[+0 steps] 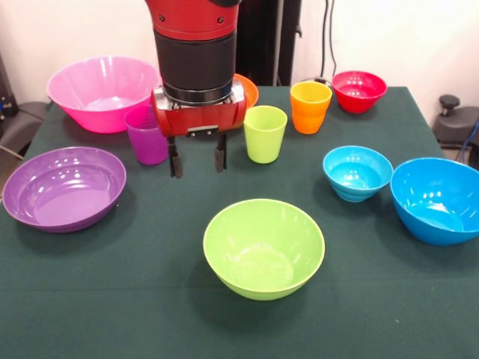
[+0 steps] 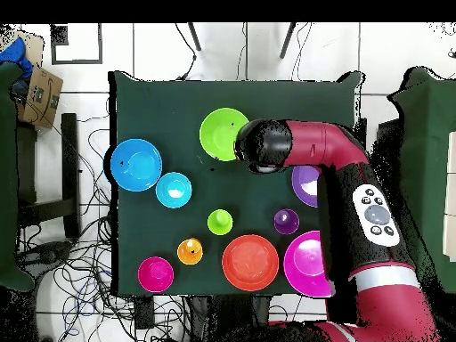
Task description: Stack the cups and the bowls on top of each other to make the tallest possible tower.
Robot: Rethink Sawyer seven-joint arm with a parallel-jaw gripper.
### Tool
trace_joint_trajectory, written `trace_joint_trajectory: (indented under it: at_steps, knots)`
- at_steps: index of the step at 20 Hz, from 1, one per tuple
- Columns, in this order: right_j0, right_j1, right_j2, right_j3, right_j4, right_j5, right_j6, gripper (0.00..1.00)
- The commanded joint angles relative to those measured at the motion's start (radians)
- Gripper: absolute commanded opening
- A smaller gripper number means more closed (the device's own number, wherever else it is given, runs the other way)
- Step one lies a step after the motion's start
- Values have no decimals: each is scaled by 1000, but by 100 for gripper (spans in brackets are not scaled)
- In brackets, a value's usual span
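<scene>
My gripper (image 1: pixel 197 161) hangs open and empty above the table, in front of the purple cup (image 1: pixel 147 136) and the lime green cup (image 1: pixel 265 133), just left of the lime green bowl (image 1: pixel 263 247). The orange cup (image 1: pixel 310 106) stands beside the small red bowl (image 1: pixel 359 90). The big pink bowl (image 1: pixel 103 91) is at the back left, the shallow purple bowl (image 1: pixel 63 187) at the left. The small light blue bowl (image 1: pixel 357 172) and the big blue bowl (image 1: pixel 438 199) are at the right. The orange bowl (image 1: pixel 248 88) is mostly hidden behind the arm. Nothing is stacked.
The dark green cloth (image 1: pixel 150 314) covers the table. In the overhead view the arm (image 2: pixel 312 147) reaches over the purple bowl (image 2: pixel 303 184) toward the lime green bowl (image 2: pixel 220 134). Cables lie on the floor around the table.
</scene>
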Motion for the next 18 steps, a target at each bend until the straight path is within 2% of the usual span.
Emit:
trace_joint_trajectory:
  at_steps: [1, 18]
  knots:
    - [22, 41, -2, 62, 24, -72, 127, 100]
    - [45, 62, -12, -5, 52, -6, 112, 100]
